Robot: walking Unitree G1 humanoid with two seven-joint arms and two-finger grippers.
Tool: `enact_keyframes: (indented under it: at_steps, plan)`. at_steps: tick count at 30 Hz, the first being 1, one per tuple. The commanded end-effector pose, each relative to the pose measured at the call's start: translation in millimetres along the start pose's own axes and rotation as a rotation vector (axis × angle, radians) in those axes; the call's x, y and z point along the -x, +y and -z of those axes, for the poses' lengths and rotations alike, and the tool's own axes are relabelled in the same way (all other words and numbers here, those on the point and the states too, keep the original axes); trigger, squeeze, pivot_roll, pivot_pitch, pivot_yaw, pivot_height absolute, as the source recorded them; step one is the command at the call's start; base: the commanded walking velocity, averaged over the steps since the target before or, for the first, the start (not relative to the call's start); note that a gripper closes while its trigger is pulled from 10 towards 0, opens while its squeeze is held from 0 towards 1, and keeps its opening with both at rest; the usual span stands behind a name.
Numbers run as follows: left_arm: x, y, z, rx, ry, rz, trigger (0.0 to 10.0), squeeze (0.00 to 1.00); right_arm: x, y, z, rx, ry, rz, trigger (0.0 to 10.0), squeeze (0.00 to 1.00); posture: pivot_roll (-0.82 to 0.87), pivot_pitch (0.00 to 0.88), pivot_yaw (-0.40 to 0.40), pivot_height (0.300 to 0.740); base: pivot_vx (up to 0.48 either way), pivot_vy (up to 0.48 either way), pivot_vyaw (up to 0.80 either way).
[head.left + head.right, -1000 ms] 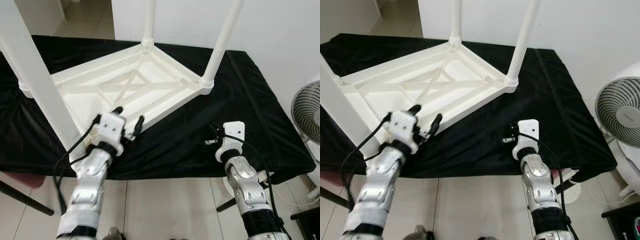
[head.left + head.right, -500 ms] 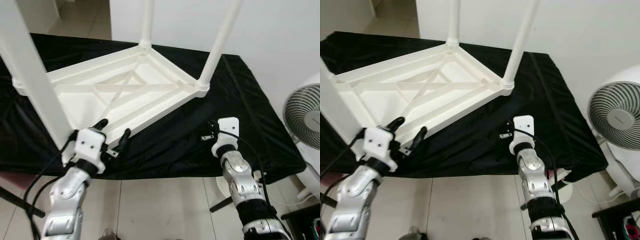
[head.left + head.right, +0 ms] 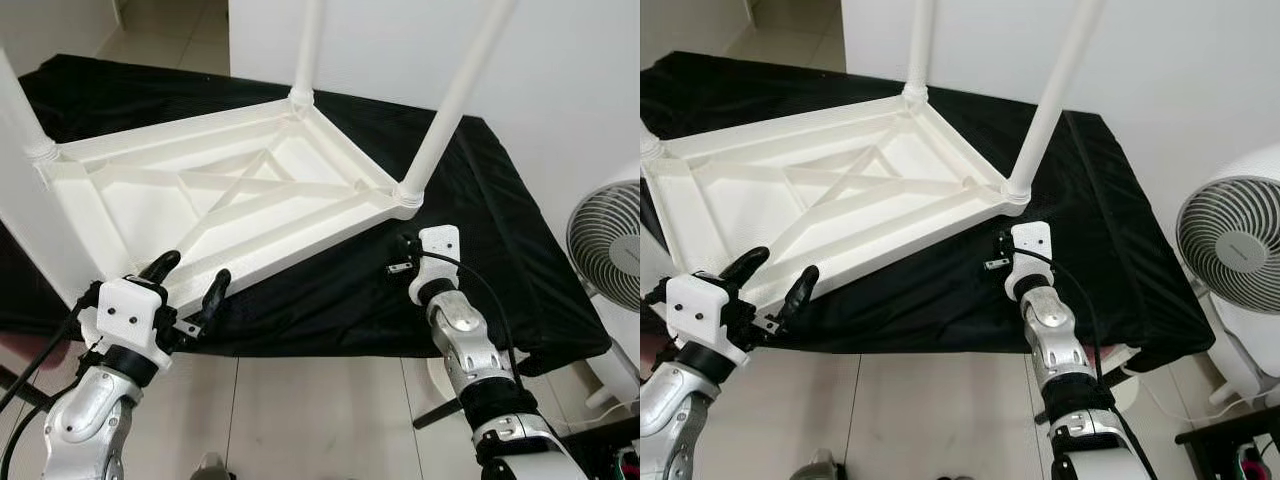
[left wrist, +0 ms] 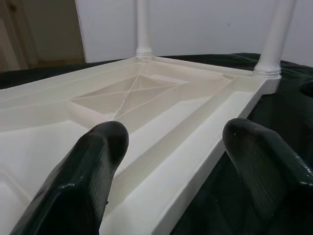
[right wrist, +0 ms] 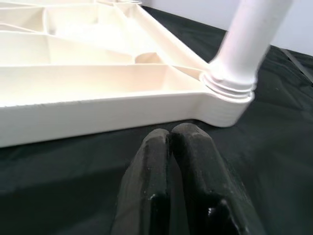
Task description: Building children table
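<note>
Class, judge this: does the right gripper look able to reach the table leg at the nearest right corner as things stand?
Probably yes. The right gripper, fingers shut, sits just short of that table leg, with bare black cloth between them.

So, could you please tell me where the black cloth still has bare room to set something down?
Bare black cloth lies between the upturned white table and the worktop's right edge, beyond the right pincer. The left is crowded by the table and left pincer.
</note>
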State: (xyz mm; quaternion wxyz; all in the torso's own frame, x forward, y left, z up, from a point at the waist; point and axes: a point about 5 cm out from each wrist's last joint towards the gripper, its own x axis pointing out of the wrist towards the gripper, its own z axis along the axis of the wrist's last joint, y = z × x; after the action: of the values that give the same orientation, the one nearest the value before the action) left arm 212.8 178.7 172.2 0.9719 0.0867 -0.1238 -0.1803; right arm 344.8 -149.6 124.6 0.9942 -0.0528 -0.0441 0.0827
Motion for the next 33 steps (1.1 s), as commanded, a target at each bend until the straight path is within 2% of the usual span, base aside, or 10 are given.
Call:
enact_keyframes:
  at_steps: [1,6,11,14,15,18,19,22,26,33]
  plan:
    - [-4.3,-13.2,-7.2,-0.007,-0.016,0.052,10.0,0.00,-1.2,3.0,1.9,0.003,0.003,-0.018,10.0,0.00,0.38,0.087,-0.149,0.740,0.000,0.000,0.00]
    - [-4.7,-18.6,-11.4,-0.010,-0.014,0.080,10.0,0.00,-3.3,4.6,2.3,0.001,-0.002,-0.026,10.0,0.00,0.38,0.087,-0.149,0.740,0.000,0.000,0.00]
    - [12.6,-24.3,-8.9,0.031,0.048,0.180,10.0,0.00,-2.2,2.5,4.9,0.000,-0.001,-0.015,10.0,0.00,0.38,0.096,-0.133,0.740,0.000,0.000,0.00]
    - [16.2,-21.2,-7.5,0.027,0.063,0.170,10.0,0.00,-2.1,2.0,5.6,-0.001,0.000,-0.013,10.0,0.00,0.39,0.100,-0.133,0.740,0.000,0.000,0.00]
    - [26.4,-9.4,-1.7,0.020,0.116,0.130,10.0,0.00,-3.6,2.5,5.7,-0.002,0.000,-0.014,10.0,0.00,0.40,0.105,-0.138,0.740,0.000,0.000,0.00]
    - [32.3,-1.6,1.3,0.004,0.143,0.103,10.0,0.00,-4.8,3.6,5.4,-0.003,0.000,-0.016,10.0,0.00,0.40,0.105,-0.138,0.740,0.000,0.000,0.00]
    - [43.8,15.4,6.1,-0.021,0.195,0.058,10.0,0.00,-7.5,6.9,4.3,-0.008,-0.003,-0.027,10.0,0.00,0.41,0.108,-0.139,0.740,0.000,0.000,0.00]
    - [47.7,23.9,6.9,-0.049,0.214,0.033,10.0,0.00,-8.4,8.3,3.7,-0.009,-0.005,-0.031,10.0,0.00,0.41,0.111,-0.141,0.740,0.000,0.000,0.00]
    - [63.3,54.4,3.0,-0.116,0.285,-0.007,10.0,0.00,-9.9,10.5,3.5,-0.010,-0.007,-0.038,10.0,0.00,0.42,0.113,-0.144,0.740,0.000,0.000,0.00]
    - [71.4,77.3,-5.3,-0.192,0.327,-0.021,10.0,0.00,-10.3,9.9,4.2,-0.010,-0.010,-0.035,10.0,0.00,0.41,0.111,-0.140,0.740,0.000,0.000,0.00]
